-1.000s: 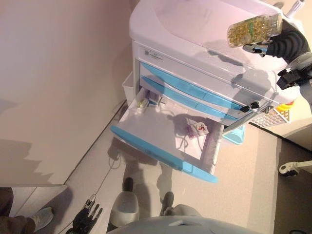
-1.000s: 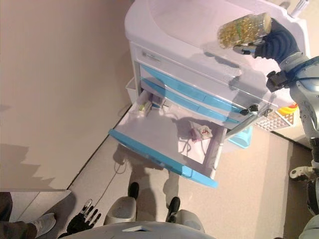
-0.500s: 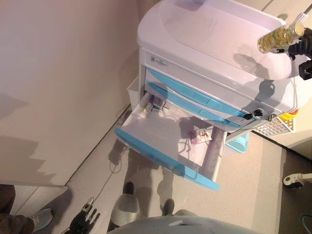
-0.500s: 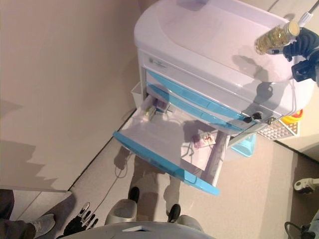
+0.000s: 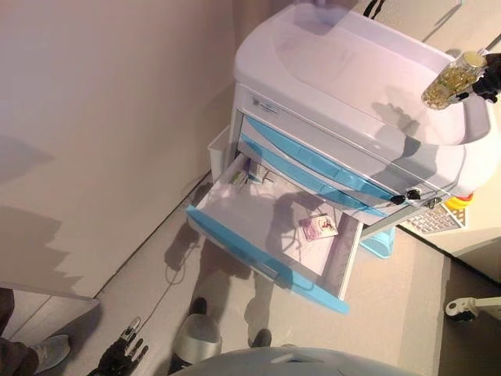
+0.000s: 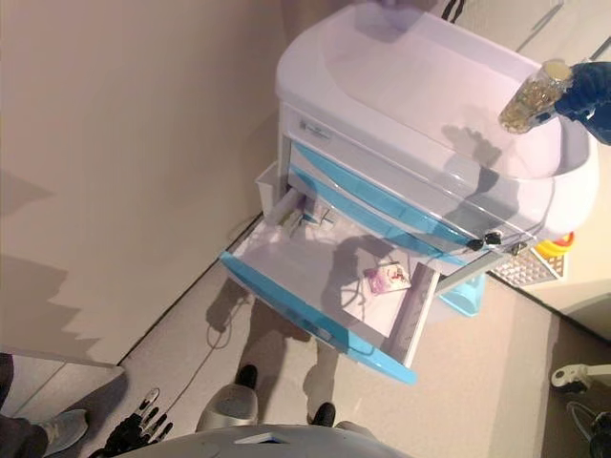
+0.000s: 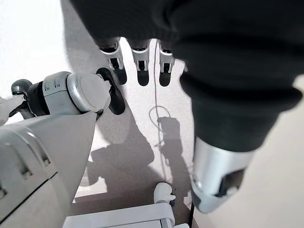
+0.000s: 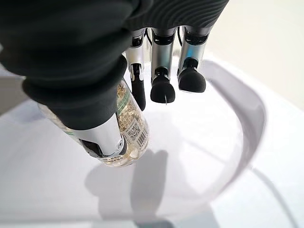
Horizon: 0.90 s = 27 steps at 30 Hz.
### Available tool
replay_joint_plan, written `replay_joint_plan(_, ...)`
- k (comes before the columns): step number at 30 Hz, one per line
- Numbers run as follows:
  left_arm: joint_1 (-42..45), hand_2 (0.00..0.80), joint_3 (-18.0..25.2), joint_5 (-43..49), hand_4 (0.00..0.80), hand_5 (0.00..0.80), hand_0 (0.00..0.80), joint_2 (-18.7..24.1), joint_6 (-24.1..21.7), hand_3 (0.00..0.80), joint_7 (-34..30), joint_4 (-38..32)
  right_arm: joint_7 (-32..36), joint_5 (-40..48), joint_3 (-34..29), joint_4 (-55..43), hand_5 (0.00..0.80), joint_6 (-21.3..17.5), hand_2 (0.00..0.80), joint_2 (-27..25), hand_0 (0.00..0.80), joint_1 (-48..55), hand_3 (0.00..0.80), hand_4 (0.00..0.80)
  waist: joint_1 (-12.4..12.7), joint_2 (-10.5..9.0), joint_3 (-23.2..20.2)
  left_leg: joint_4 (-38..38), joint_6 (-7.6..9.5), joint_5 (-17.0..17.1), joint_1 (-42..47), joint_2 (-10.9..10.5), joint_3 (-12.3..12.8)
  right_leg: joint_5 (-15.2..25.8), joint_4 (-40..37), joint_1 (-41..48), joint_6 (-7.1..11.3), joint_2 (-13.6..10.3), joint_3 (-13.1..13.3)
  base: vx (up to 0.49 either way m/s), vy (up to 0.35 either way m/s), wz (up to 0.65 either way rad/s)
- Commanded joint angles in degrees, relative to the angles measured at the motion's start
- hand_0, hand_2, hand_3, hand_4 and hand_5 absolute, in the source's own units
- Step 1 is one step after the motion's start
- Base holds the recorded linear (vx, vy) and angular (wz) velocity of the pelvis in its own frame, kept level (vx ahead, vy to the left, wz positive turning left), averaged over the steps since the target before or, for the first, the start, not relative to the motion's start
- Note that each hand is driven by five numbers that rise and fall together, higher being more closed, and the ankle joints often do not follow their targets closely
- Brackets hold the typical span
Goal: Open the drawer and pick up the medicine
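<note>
With the blue-fronted drawer pulled open, the right hand clasps the medicine bottle in curled fingers above the cart top; the left hand hangs relaxed, fingers straight. Both steps appear done.

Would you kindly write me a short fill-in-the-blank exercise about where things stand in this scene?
1. The right hand is closed around a clear ____ of yellow capsules.
2. That hand holds it above the white top of the ____.
3. The blue-fronted drawer of the cart is pulled ____.
4. A small packet lies ____ the drawer, while the left hand hangs low near the floor.

Missing words: bottle; cart; open; inside
</note>
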Motion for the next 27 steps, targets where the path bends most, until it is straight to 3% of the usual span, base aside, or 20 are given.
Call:
replay_joint_plan(1, 3.0, 0.000, -1.2, 0.0, 0.000, 0.000, 0.000, 2.9, 0.3, 0.000, 1.1, -2.7, 1.2, -1.8, 2.8, 0.3, 0.800, -0.3, 0.800, -2.1, 0.800, -7.2, 0.800, 0.800, 1.0, -1.51, -1.2, 0.9, 0.17, -3.9, -1.6, -0.2, -3.5, 2.2, 2.9, -1.9, 4.45, -2.0, -1.0, 0.000, 0.000, 0.00)
replay_joint_plan(10, 2.9, 0.000, -1.0, 0.9, 0.000, 0.000, 0.000, 3.2, 0.4, 0.000, 0.7, -3.3, 1.3, 2.1, -2.1, 1.1, 0.800, 0.3, 0.800, -0.3, 0.800, -1.9, 0.800, 0.800, 1.5, -1.63, -0.5, 1.3, 0.32, -4.1, -1.9, -0.3, -3.5, 2.3, 3.0, -2.1, 4.43, -1.9, -1.1, 0.000, 0.000, 0.00)
replay_joint_plan(27, 1.7, 0.000, -1.2, 2.1, 0.000, 0.000, 0.000, 3.4, 0.6, 0.000, -0.6, -2.5, -4.7, 2.8, -12.5, 5.6, 0.800, -2.4, 0.800, 5.6, 0.800, 9.3, 0.800, 0.800, 2.6, 0.74, 0.8, 2.0, 0.30, -4.2, -2.6, -0.9, -4.9, 1.8, 3.6, -2.5, 4.52, -2.2, -1.1, 0.001, 0.000, 0.02)
